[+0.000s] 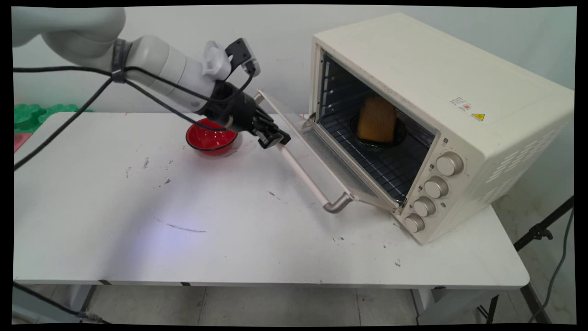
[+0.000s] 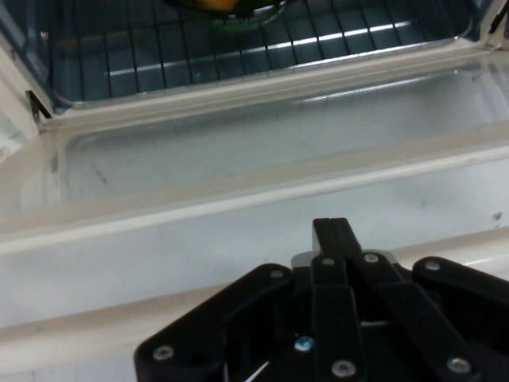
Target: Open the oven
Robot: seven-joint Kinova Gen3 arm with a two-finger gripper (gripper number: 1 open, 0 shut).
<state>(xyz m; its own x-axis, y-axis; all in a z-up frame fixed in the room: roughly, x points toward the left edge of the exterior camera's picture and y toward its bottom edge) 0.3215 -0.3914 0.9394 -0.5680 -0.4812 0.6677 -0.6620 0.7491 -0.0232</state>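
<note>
My gripper (image 1: 275,139) hangs shut and holds nothing, just over the far end of the open oven door's handle (image 1: 305,177). In the hand view the fingers (image 2: 330,231) are pressed together above the glass door (image 2: 238,159), which lies folded down in front of the rack (image 2: 238,48). The cream toaster oven (image 1: 459,92) stands at the right of the table. Inside it a brown slice of bread (image 1: 376,119) stands upright on a dark plate (image 1: 379,143). A red bowl (image 1: 209,138) sits on the table right behind the gripper's wrist.
The oven door (image 1: 330,161) juts out toward the table's middle, tilted upward. Several knobs (image 1: 436,186) line the oven's front right. Green foam pieces (image 1: 32,115) lie beyond the table's far left edge. A black stand leg (image 1: 542,230) is at the right.
</note>
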